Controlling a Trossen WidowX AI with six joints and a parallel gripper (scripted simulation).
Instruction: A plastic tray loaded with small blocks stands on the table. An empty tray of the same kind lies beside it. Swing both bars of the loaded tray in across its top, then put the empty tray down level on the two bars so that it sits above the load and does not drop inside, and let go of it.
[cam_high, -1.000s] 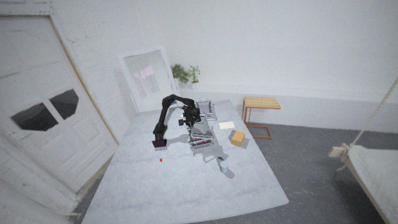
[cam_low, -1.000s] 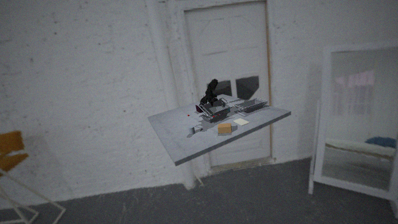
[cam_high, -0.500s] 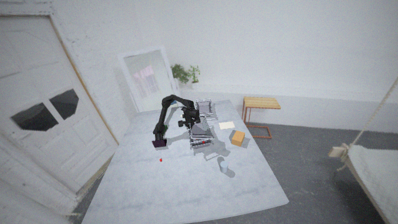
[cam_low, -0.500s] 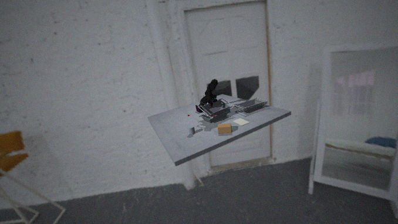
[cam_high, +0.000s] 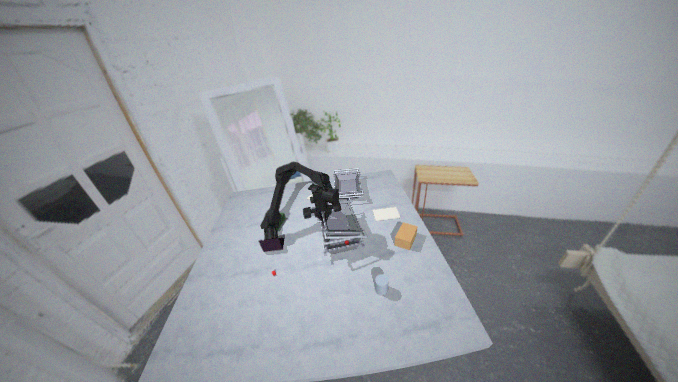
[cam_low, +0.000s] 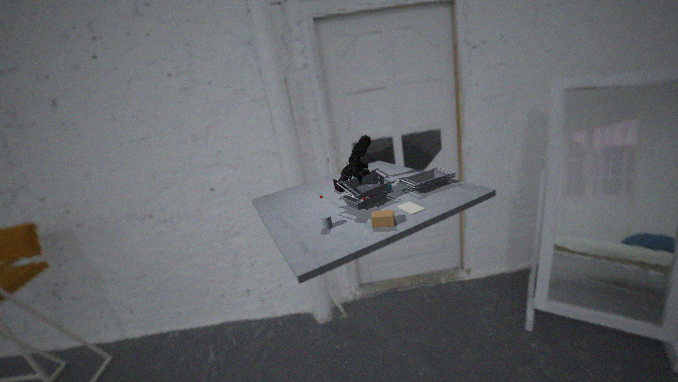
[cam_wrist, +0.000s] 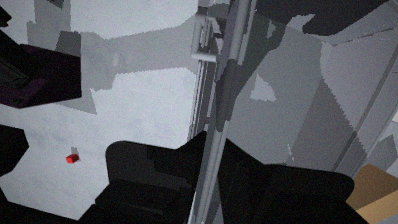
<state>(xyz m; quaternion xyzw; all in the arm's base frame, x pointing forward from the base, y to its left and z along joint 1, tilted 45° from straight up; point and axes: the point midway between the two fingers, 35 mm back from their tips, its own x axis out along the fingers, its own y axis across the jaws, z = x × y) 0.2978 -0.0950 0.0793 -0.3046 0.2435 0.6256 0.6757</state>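
My gripper (cam_high: 327, 218) (cam_low: 356, 180) (cam_wrist: 210, 136) is shut on the side wall of the empty grey tray (cam_high: 344, 220) (cam_low: 364, 184) (cam_wrist: 280, 115). It holds the tray right over the loaded tray (cam_high: 345, 247) (cam_low: 368, 201), close above its top. A red block (cam_high: 346, 242) shows inside the loaded tray's near end. In the wrist view the two black fingers pinch the thin grey wall from both sides. The wire bars are hidden under the held tray, and I cannot tell whether the tray rests on them.
Another wire-barred tray (cam_high: 347, 181) (cam_low: 427, 179) lies at the back. An orange box (cam_high: 405, 235) (cam_low: 382, 218) (cam_wrist: 372, 192), a white pad (cam_high: 386, 213) (cam_low: 411, 207) and a pale cup (cam_high: 381, 283) (cam_low: 326, 222) stand nearby. A loose red cube (cam_high: 274, 272) (cam_wrist: 72, 158) lies on the table.
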